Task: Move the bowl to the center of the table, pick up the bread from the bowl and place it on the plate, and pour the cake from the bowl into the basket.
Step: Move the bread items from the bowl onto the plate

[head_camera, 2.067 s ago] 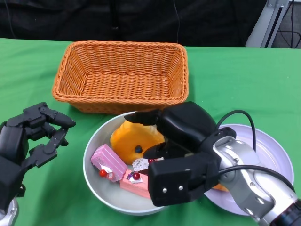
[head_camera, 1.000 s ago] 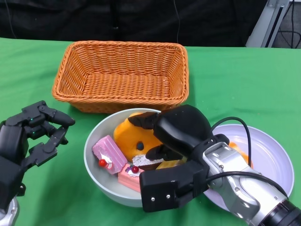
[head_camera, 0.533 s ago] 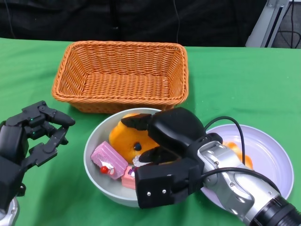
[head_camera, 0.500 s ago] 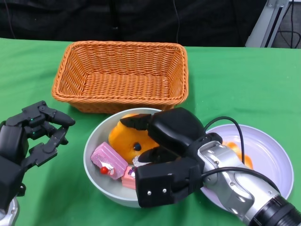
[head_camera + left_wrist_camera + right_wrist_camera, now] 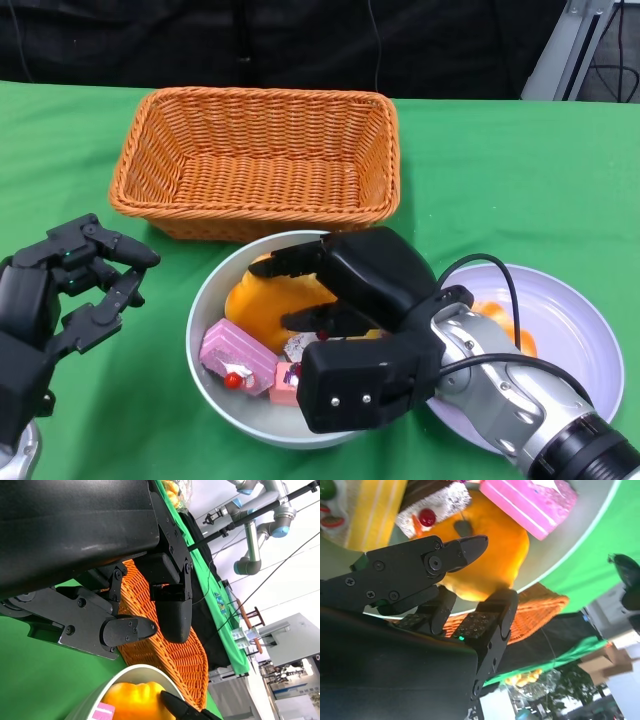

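The right hand (image 5: pixel 345 300) is a blocky black shell with hard jointed fingers (image 5: pixel 455 550), and it reaches into the bowl (image 5: pixel 205 300) over the bread (image 5: pixel 255 300). The fingers are spread on both sides of the bread; I cannot tell if they grip it. The bread is round, smooth and orange-yellow, with one dark spot. Beside it lie a pink cake (image 5: pixel 237 350) with flat sides and a red ball, and a smaller pink piece (image 5: pixel 285 382). The bowl is round and pale grey, with a smooth rim, on the green cloth of the table (image 5: pixel 480 170).

The right wrist view shows from close a white-sided slice (image 5: pixel 432 505) with a cherry, touching the bread.

Just behind the bowl stands the basket (image 5: pixel 260 160), rectangular, woven of orange wicker. To the right lies a flat, pale lilac plate (image 5: pixel 570 320) with something orange on it, partly hidden by the forearm.

The left hand (image 5: pixel 60 290) is near the bowl, with fingers only slightly apart, holding nothing. Its wrist view shows the basket's weave (image 5: pixel 165 655) behind the fingers.
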### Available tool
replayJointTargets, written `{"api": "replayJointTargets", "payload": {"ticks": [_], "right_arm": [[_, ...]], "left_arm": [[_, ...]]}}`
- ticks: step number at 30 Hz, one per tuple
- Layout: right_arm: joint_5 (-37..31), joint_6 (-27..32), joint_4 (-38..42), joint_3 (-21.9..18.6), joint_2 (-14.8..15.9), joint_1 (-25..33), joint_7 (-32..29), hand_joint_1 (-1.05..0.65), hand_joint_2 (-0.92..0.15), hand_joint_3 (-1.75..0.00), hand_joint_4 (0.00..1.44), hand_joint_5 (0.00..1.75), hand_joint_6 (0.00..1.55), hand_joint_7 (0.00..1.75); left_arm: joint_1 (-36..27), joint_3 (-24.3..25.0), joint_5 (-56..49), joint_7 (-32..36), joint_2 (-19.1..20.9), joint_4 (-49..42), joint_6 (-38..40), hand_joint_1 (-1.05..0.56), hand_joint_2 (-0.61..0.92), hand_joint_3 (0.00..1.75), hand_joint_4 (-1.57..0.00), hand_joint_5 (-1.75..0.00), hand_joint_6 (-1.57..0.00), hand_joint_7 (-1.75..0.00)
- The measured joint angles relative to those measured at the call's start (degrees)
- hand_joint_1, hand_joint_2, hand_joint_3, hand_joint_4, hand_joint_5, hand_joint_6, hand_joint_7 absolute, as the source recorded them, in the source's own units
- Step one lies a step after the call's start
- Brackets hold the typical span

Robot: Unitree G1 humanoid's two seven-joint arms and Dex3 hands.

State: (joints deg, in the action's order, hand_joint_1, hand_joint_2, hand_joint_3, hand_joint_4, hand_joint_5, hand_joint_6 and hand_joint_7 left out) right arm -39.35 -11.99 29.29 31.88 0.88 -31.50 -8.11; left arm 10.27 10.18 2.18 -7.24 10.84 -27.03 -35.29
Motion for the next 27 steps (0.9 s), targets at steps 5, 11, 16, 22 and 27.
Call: {"api": "replayJointTargets", "payload": {"ticks": [5,11,16,22,27], "right_arm": [[1.79,-2.08,-0.19,-0.22,0.00,0.34,0.02,-0.33,-0.89,0.00,0.58,1.20,0.90,0.05],[2.82,-2.66,-4.63,-0.41,1.54,1.98,2.80,-0.36,-0.88,0.00,0.60,1.20,0.89,0.05],[2.82,-2.27,-6.93,-0.58,2.22,3.18,4.21,-0.36,-0.88,0.00,0.61,1.17,0.88,0.05],[1.72,6.13,-19.05,-0.70,5.68,6.08,15.39,-0.46,-0.90,0.00,0.75,0.60,0.75,0.00],[-3.95,14.19,-25.84,0.95,6.94,6.78,22.92,-0.51,-0.87,0.00,0.79,0.18,0.51,0.00]], "left_arm": [[0.01,0.00,-0.06,0.00,0.00,-0.36,-0.20,-0.10,0.80,0.54,-0.80,-1.47,-0.84,-1.02],[0.14,0.01,-0.20,0.00,0.02,-0.94,-0.38,-0.11,0.79,0.55,-0.79,-1.47,-0.84,-1.03],[0.19,0.02,-0.20,0.00,0.03,-1.40,-0.54,-0.11,0.79,0.55,-0.79,-1.47,-0.84,-1.02],[0.77,0.11,-0.60,0.01,0.50,-2.79,-1.20,-0.11,0.78,0.56,-0.79,-1.47,-0.84,-1.03],[1.50,0.11,-0.43,-0.02,0.59,-3.28,-1.43,-0.11,0.79,0.55,-0.79,-1.48,-0.84,-1.04]]}}
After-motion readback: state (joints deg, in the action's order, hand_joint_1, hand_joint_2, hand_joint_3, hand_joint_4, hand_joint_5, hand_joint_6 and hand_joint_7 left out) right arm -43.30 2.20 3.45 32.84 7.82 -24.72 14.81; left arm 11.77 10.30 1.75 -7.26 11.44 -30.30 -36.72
